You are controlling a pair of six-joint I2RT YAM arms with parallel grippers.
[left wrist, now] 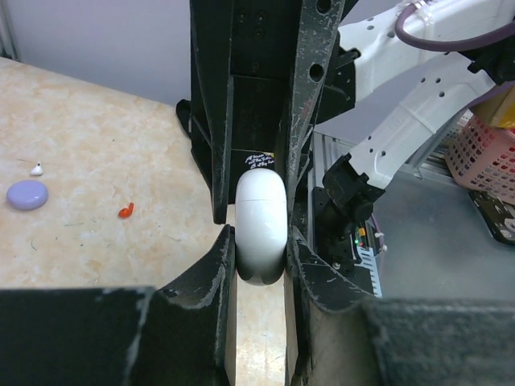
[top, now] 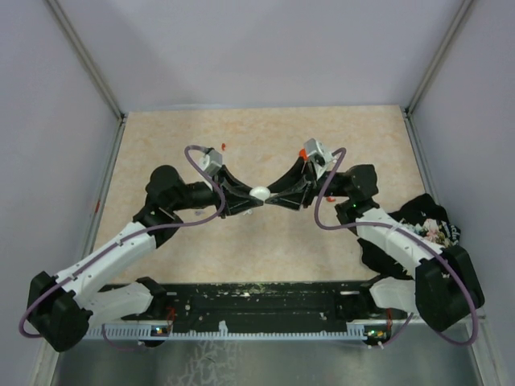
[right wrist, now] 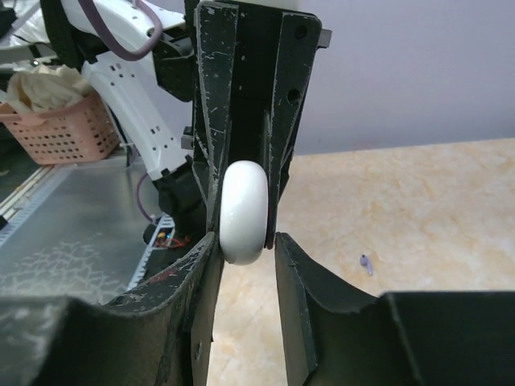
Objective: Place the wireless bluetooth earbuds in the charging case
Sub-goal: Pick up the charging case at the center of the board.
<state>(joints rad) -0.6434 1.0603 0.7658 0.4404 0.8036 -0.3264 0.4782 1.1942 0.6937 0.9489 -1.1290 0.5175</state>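
A white round charging case [top: 260,193] hangs above the middle of the table, between both grippers. My left gripper [left wrist: 261,257] is shut on the case [left wrist: 261,229], with both pads pressed on its flat sides. My right gripper [right wrist: 245,245] straddles the same case [right wrist: 244,213] from the other side. Its left finger touches the case and a narrow gap shows at its right finger. A tiny white earbud [left wrist: 36,169] and a tiny red earbud [left wrist: 125,211] lie on the table in the left wrist view. A tiny lavender earbud [right wrist: 366,263] lies on the table in the right wrist view.
A lavender round disc [left wrist: 26,194] lies beside the white earbud. A small red bit [top: 224,146] lies at the table's far side. A pink basket [right wrist: 60,133] and dark clutter [top: 430,225] sit off the table's right. A black rail [top: 265,301] runs along the near edge.
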